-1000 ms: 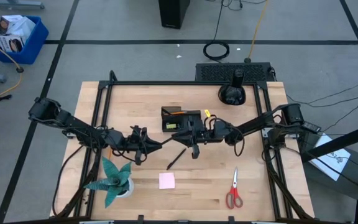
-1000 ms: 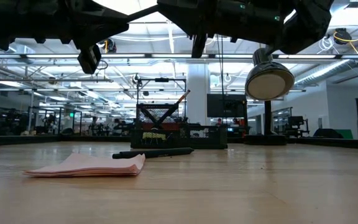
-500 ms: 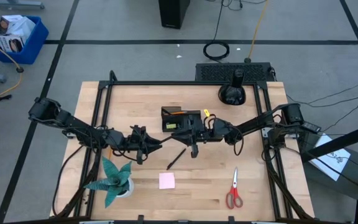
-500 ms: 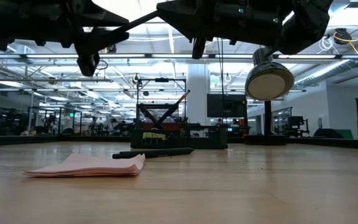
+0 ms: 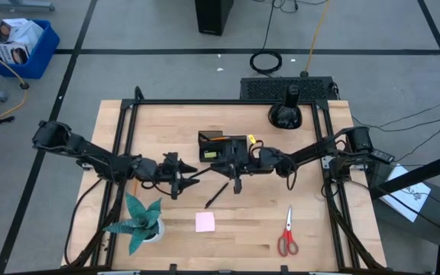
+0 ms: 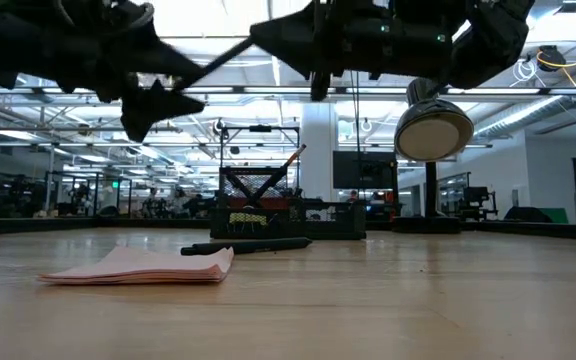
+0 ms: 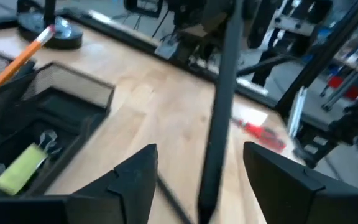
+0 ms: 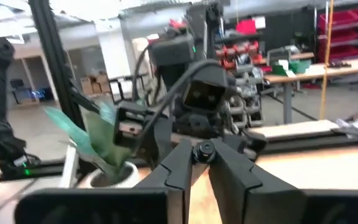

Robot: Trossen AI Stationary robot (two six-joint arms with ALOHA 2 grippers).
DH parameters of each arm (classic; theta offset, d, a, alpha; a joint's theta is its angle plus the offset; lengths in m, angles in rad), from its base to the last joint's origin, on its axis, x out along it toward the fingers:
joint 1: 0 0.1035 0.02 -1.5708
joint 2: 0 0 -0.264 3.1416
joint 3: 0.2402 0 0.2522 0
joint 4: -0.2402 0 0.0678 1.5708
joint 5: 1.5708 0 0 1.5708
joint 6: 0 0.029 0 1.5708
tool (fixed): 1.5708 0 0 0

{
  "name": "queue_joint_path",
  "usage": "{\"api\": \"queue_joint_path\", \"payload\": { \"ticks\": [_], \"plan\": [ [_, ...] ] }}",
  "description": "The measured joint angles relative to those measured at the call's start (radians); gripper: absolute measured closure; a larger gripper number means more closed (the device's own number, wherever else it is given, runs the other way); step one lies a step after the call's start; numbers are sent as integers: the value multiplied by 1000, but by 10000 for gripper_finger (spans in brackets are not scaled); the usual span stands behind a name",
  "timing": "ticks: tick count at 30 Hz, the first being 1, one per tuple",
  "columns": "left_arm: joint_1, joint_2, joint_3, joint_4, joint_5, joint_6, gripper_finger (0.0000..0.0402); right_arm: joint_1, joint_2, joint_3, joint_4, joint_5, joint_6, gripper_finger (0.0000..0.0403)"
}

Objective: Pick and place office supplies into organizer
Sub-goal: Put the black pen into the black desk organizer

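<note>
My right gripper [image 5: 224, 163] is above the table's middle, in front of the black organizer [image 5: 221, 145], and is shut on a black pen [image 5: 203, 171]. The pen reaches toward my left gripper [image 5: 182, 175]. My left gripper is open [image 7: 201, 152]. Its two fingers stand on either side of the pen's free end [image 7: 209, 186], apart from it. An orange pencil [image 7: 23, 56] leans in the organizer [image 7: 48, 118], and a yellow piece [image 7: 20, 168] lies inside. A second black pen [image 5: 216, 195], a pink sticky-note pad [image 5: 205, 221] and red-handled scissors [image 5: 286, 233] lie on the table. My right gripper pinches the pen's end [image 8: 204, 151] between its two fingers [image 8: 182, 171]. It comes from the table's right side, and the fingers lie along the pen. The pen is lifted clear of the table [image 6: 218, 60] and slants down toward my left gripper.
A teal spiky plant [image 5: 137, 221] stands in a pot at the near left. A black domed lamp [image 5: 285, 113] stands at the far right, and a small yellow tag is on my right arm's cable. Bare wood lies between the pad and the scissors.
My left gripper has sunk a little and has opened to let go of the held pen, so its open fingers now stand around the pen's free end. My right gripper has kept the pen nearly still in the air.
</note>
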Motion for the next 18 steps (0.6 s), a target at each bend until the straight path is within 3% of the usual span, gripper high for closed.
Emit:
{"api": "queue_joint_path", "payload": {
  "ticks": [11,18],
  "plan": [
    [41,-110,0,-350,40,-51,158,-30,-6,0,-38,87,-48,369],
    [41,-110,0,-362,34,-66,158,-30,-90,0,-165,305,-181,368]
  ]
}}
